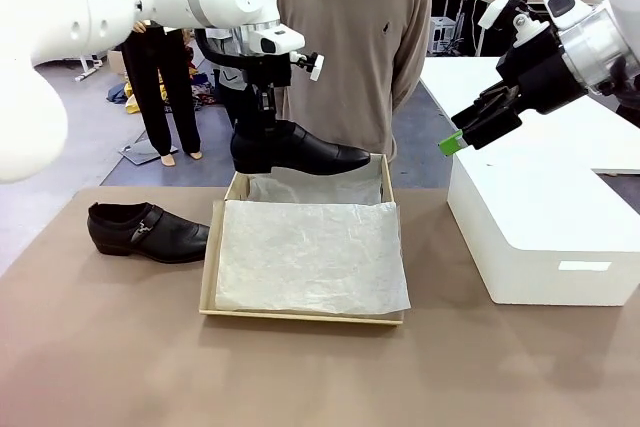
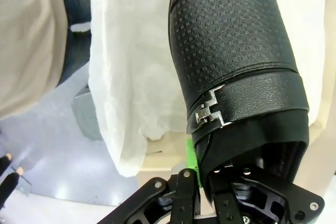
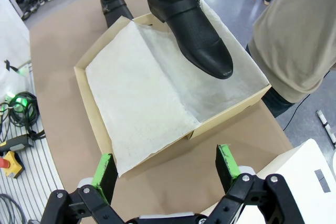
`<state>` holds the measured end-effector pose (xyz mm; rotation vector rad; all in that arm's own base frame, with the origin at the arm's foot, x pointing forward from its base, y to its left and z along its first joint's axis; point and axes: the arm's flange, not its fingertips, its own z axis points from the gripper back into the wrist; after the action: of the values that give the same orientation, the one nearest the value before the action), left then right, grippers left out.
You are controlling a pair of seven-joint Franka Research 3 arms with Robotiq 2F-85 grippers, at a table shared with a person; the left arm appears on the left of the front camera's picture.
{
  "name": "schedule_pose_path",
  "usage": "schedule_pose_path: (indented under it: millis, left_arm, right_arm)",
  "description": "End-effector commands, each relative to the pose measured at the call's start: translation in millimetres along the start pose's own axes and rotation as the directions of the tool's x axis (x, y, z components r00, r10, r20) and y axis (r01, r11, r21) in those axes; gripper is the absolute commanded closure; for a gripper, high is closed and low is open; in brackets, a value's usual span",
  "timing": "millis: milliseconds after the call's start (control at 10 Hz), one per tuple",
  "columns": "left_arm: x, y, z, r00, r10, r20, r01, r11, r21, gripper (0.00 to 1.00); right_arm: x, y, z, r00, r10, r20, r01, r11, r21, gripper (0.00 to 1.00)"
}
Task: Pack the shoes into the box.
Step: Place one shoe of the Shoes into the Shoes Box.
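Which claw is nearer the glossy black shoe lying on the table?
Left. The left gripper, gripping the other shoe, hangs above-right of the table shoe; the right gripper is far right.

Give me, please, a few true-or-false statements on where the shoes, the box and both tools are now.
1. The left tool holds one shoe by its heel end above the far end of the box. True.
2. The other shoe already lies inside the box. False: it rests on the table, to the left of the box.
3. The right tool is shut on the tissue paper. False: it is open, holds nothing and is up in the air.
4. White tissue paper lines the box. True.
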<state>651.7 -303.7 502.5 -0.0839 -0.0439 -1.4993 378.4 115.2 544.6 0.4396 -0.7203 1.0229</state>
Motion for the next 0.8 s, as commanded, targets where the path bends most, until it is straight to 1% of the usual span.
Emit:
schedule_pose_path:
  millis: [0, 100, 200, 500, 600, 700]
  left_arm:
    - [5, 10, 14, 0.999, -0.020, 0.030, 0.021, 0.999, -0.027, 1.00]
    - [0, 9, 16, 0.998, -0.056, 0.037, 0.057, 0.998, -0.034, 1.00]
    - [2, 2, -3, 1.000, -0.004, 0.006, 0.004, 1.000, -0.006, 1.00]
    - [2, 2, -3, 1.000, -0.004, 0.006, 0.004, 1.000, -0.006, 1.00]
    - [2, 3, -8, 1.000, -0.017, 0.005, 0.017, 1.000, -0.017, 1.00]
    - [6, 4, -13, 0.999, -0.051, -0.011, 0.051, 0.999, 0.001, 1.00]
  right_arm:
    - [1, -2, -1, 1.000, 0.008, 0.024, -0.008, 1.000, 0.011, 0.00]
    - [1, -2, -1, 1.000, 0.008, 0.024, -0.008, 1.000, 0.011, 0.00]
    - [1, -2, -1, 1.000, 0.008, 0.024, -0.008, 1.000, 0.011, 0.00]
    - [1, -2, -1, 1.000, 0.008, 0.024, -0.008, 1.000, 0.011, 0.00]
    - [1, -2, -1, 1.000, 0.008, 0.024, -0.008, 1.000, 0.011, 0.00]
    - [1, -2, -1, 1.000, 0.008, 0.024, -0.008, 1.000, 0.011, 0.00]
